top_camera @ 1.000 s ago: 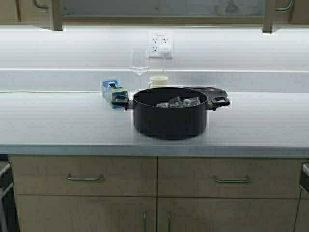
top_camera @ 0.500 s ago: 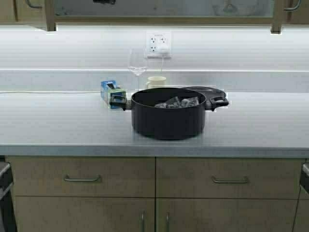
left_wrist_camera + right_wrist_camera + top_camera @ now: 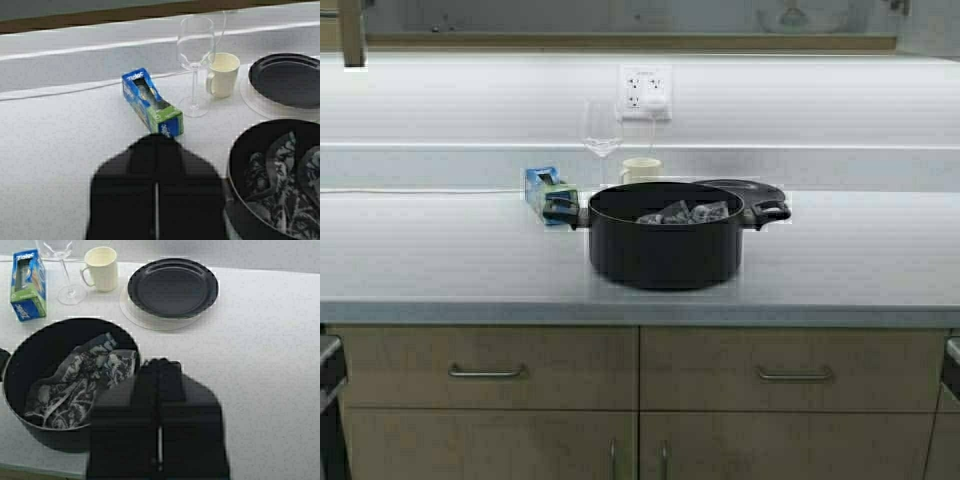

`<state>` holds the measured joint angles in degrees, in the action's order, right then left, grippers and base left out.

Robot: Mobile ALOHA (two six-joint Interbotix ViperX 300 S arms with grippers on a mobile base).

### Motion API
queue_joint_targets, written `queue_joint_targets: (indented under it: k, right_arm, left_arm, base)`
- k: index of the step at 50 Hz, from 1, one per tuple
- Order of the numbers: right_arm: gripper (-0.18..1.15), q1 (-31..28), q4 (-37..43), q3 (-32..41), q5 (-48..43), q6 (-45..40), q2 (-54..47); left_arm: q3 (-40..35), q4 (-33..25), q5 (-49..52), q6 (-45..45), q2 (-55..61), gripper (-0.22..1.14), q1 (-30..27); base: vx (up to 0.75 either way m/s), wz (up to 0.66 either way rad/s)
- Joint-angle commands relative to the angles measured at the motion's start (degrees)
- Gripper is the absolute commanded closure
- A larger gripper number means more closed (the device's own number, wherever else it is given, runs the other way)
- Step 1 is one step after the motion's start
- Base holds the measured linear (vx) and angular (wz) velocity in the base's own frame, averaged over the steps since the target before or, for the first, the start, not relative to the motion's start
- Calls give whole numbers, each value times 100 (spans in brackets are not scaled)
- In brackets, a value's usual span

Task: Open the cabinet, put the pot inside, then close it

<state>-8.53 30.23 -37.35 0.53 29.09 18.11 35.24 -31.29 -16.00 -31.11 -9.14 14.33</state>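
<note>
The black pot (image 3: 665, 250) stands on the grey counter (image 3: 440, 260) with a patterned cloth (image 3: 685, 212) inside; it also shows in the left wrist view (image 3: 280, 185) and the right wrist view (image 3: 65, 385). The cabinet (image 3: 620, 42) runs along the top edge, interior exposed, and its left door's edge (image 3: 352, 35) is swung far out. My left gripper (image 3: 157, 140) is shut, above the counter left of the pot. My right gripper (image 3: 159, 365) is shut, above the pot's right side. Neither arm shows in the high view. The pot's loop handles are hidden in the left wrist view.
Behind the pot are a flat dark round disc (image 3: 745, 187), a cream mug (image 3: 642, 168), a wine glass (image 3: 602, 130) and a blue Ziploc box (image 3: 542, 190). A wall outlet (image 3: 646, 90) sits above. Drawers with bar handles (image 3: 485, 372) are below the counter.
The cabinet door edges at the top have swung outward, the right one almost leaving the picture. The whole scene has shifted slightly left, so the robot has moved a little. The pot stays put.
</note>
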Motion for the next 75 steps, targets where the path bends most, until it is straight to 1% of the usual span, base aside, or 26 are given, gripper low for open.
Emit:
queue_joint_targets:
  k: [1, 6, 9, 10, 12, 17, 21, 26, 30, 33, 39, 41, 45, 47, 49, 50, 52, 55, 60, 67, 71, 75]
  right_arm:
    - [83, -53, 0, 35, -26, -35, 149]
    - [66, -176, 9, -18, -18, -44, 149]
    - [54, -281, 26, -70, -18, -105, 167]
    - [50, -316, 26, -97, -26, -149, 167]
    - [43, -378, 35, -141, -26, -246, 149]
    - [28, -536, 70, -308, -79, -642, 149]
    - [20, -694, 88, -510, -246, -1002, 141]
    - [11, -879, 79, -835, -677, -1310, 149]
    - [7, -1107, 88, -1160, -1169, -1485, 149]
    - [7, -1354, 97, -1415, -1617, -1731, 167]
    - [7, -1819, 9, -1934, -2786, -2522, 123]
    - [7, -1854, -53, -2039, -3041, -2716, 97]
    - [7, -1872, -396, -2364, -3718, -3410, -18]
    - [7, -1872, -615, -2496, -4034, -3788, -132]
    - [7, -1872, -861, -2584, -4359, -4192, -299]
    - [7, -1872, -993, -2610, -4509, -4368, -413]
    - [7, -1846, -1239, -2628, -4764, -4702, -659]
    - [7, -1731, -1547, -2522, -5045, -5063, -1072]
    - [7, -1644, -1828, -2215, -5080, -5335, -1714]
    - [7, -1564, -1819, -1802, -5089, -5370, -2382]
    - [7, -1556, -1819, -1582, -5089, -5379, -2628]
    - [7, -1512, -1819, -1477, -5089, -5423, -2795]
  left_arm:
    - [35, 18, -44, 97, -229, 87, 193]
    - [105, 9, -53, 141, -237, 76, 439]
    - [149, 18, -62, 149, -229, 65, 606]
    - [176, 9, -70, 158, -229, 59, 668]
    - [220, 9, -88, 176, -229, 51, 738]
    - [413, 9, -220, 308, -229, 34, 861]
    - [668, 9, -457, 624, -229, 22, 967]
    - [1011, 70, -835, 1169, -229, 8, 1090]
    - [1310, 281, -1134, 1731, -229, 0, 1195]
    - [1547, 519, -1397, 2303, -220, -1, 1222]
    - [2013, 1301, -2109, 3709, -105, -1, 1248]
    - [2162, 1608, -2487, 4271, -26, -1, 1248]
    - [2470, 2118, -3472, 5370, 264, -1, 1248]
    - [2593, 2259, -3990, 5915, 501, -1, 1239]
    - [2707, 2268, -4597, 6478, 905, -1, 1230]
    - [2725, 2268, -4702, 6583, 1002, -1, 1222]
    - [2742, 2268, -5238, 6952, 1477, -1, 1151]
    - [2707, 2268, -5739, 7216, 2021, -1, 1063]
    - [2610, 2268, -6205, 7497, 2549, -1, 949]
    - [2426, 2276, -6284, 7550, 2654, -1, 738]
    - [2355, 2285, -6267, 7559, 2707, -1, 615]
    - [2364, 2294, -6258, 7585, 2786, -1, 606]
  base:
    - [0, 0]
    - [0, 0]
    - [0, 0]
    - [0, 0]
    - [0, 0]
    - [0, 0]
    - [1, 0]
    - [1, 0]
    - [2, 0]
    - [2, 0]
    - [2, 0]
    - [2, 0]
    - [2, 0]
    - [2, 0]
    - [1, -1]
    - [1, -1]
    - [1, -2]
    - [1, -1]
    - [2, -1]
    - [6, -3]
    - [12, -4]
    - [13, -5]
